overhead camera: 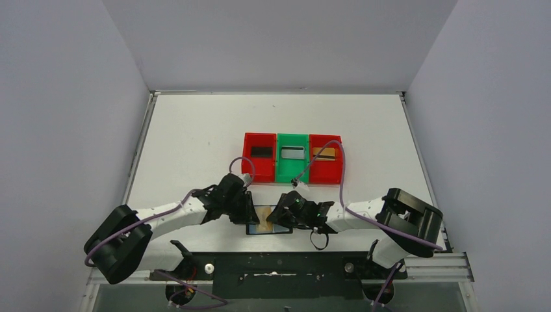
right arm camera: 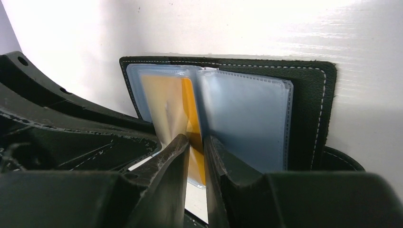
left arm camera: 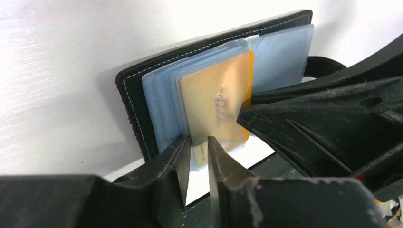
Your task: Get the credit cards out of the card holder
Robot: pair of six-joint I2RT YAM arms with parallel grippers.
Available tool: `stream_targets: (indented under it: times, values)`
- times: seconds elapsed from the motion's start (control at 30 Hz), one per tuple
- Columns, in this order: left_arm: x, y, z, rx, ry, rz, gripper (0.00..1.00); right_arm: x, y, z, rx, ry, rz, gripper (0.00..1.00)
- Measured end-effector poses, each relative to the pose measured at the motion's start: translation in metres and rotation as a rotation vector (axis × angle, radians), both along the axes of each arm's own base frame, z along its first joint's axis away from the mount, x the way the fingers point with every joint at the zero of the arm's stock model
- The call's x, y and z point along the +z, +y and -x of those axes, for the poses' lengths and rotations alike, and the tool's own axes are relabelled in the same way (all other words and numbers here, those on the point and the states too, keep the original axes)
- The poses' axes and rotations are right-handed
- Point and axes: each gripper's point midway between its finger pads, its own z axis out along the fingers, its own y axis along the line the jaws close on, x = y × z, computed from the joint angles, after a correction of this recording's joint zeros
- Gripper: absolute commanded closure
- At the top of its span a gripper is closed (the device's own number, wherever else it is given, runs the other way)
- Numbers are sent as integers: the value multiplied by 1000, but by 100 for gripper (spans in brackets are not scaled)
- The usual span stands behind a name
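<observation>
Extracting gold plastic credit card (left arm camera: 216,99) from clear sleeve (right arm camera: 164,104) mid-spread in flat black stitched bifold card holder (left arm camera: 133,104). Right pincer (right arm camera: 196,140) open around sleeved card's edge; left pincer (left arm camera: 197,140) straddles sleeved card's edge, grip unclear. Best: pinch card only; draw along sleeve.

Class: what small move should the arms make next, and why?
Probably close both grippers firmly before pulling: the left gripper and right gripper each straddle the sleeved gold card in the open card holder, and a firm pinch isn't evident yet.
</observation>
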Motion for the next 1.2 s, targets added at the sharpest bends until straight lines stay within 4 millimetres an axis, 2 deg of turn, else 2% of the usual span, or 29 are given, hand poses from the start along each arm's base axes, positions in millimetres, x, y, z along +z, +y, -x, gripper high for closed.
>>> stream_targets:
  times: [0.27, 0.4, 0.7, 0.8, 1.07, 1.13, 1.2]
  values:
    - [-6, 4, -1, 4, -2, -78, 89, -1, -2, -1, -5, 11, -42, 86]
    - [-6, 5, -1, 7, -7, -85, 91, -1, -3, -1, -9, 5, -57, 100]
    - [-5, 7, -3, 15, -34, -104, 93, 1, -5, -1, -7, -3, -88, 100]
    - [-5, 9, -4, 23, -44, -112, 93, 1, -5, -1, -9, -2, -85, 95]
    - [-4, 15, -8, 45, -65, -139, 94, 5, -5, -3, -16, -4, -72, 96]
    - [-4, 17, -8, 48, -68, -144, 89, 5, -5, -3, -16, -3, -71, 96]
    - [-4, 18, -8, 51, -71, -149, 79, 5, -5, -4, -16, -4, -74, 94]
